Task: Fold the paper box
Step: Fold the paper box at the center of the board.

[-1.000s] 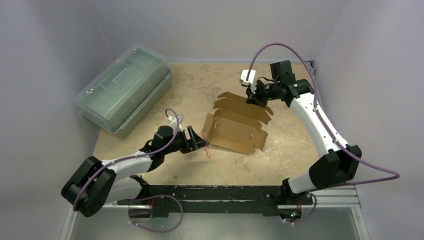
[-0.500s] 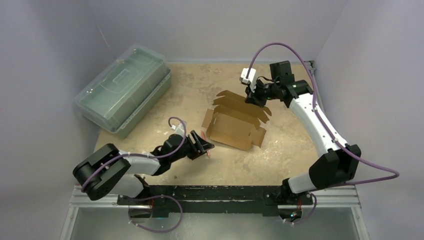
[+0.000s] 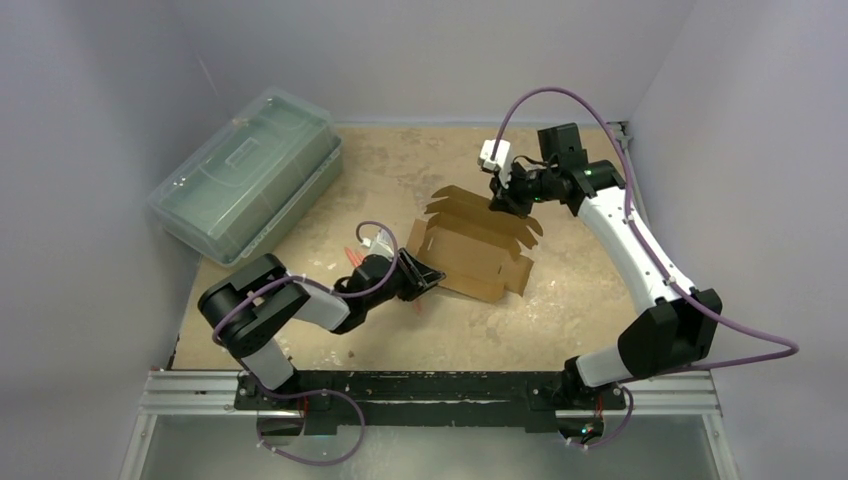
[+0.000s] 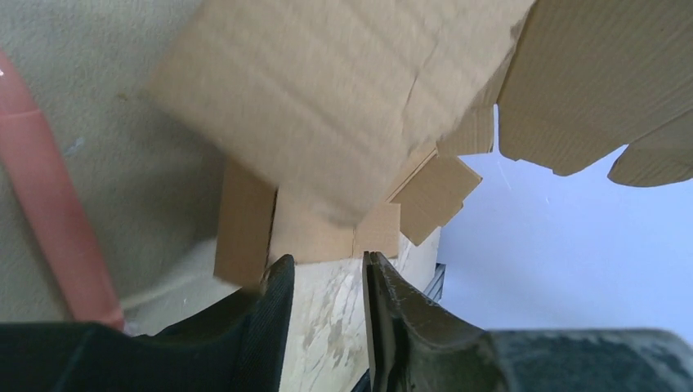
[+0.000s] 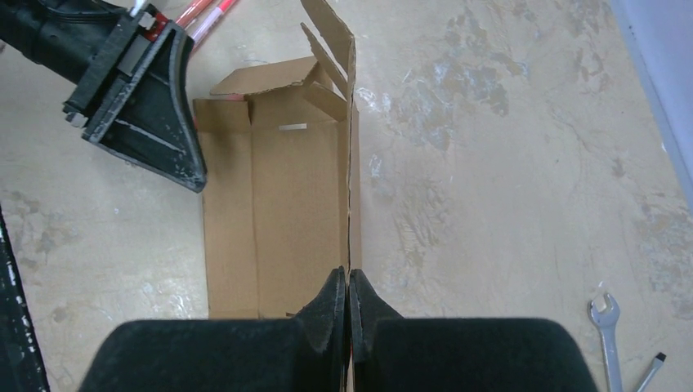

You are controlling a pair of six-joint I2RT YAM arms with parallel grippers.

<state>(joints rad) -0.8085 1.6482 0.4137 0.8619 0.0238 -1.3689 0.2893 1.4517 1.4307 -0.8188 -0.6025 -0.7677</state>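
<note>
Cardboard sits near the middle of the bench (image 3: 420,170): the paper box (image 3: 470,250) is only part formed, with its base flat, one long wall standing up and its end flaps loose. The green case (image 3: 250,175) lies well apart at the far left.

The right hand (image 5: 349,282) is clenched on the top edge of the upright far wall, holding it in place. The left hand (image 4: 327,265) is low at the near-left corner. Its jaws are narrowly parted with nothing between them, and a small corner flap lies just past the tips.

The step in hand looks like folding in that end while the far wall is held steady. The next move probably calls for the left hand to catch or push that flap and turn it up along its crease. The right hand's hold would need to stay firm so the light box doesn't slide or twist on the bench.
</note>
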